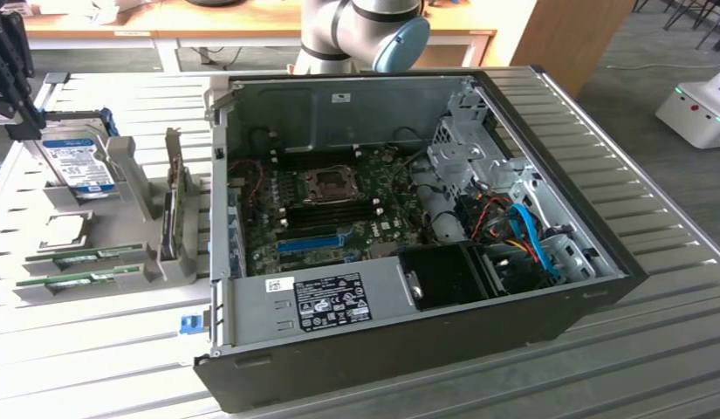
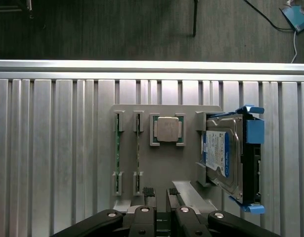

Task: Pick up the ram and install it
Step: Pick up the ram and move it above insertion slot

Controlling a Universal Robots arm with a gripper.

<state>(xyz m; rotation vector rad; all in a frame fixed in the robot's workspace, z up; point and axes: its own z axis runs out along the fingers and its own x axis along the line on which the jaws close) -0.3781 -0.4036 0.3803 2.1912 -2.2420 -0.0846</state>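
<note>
step: pre-grasp; ram still sits unpicked in holder slot
gripper: over holder edge, fingers parted, empty
needs: likely jaws squared across ram's thin edge

A ribbed metal surface of long parallel slats; on it an open black computer case lies on its side, toward the exterior view's right; just beside it, toward the exterior view's left, a grey slotted holder sits flat.
</note>
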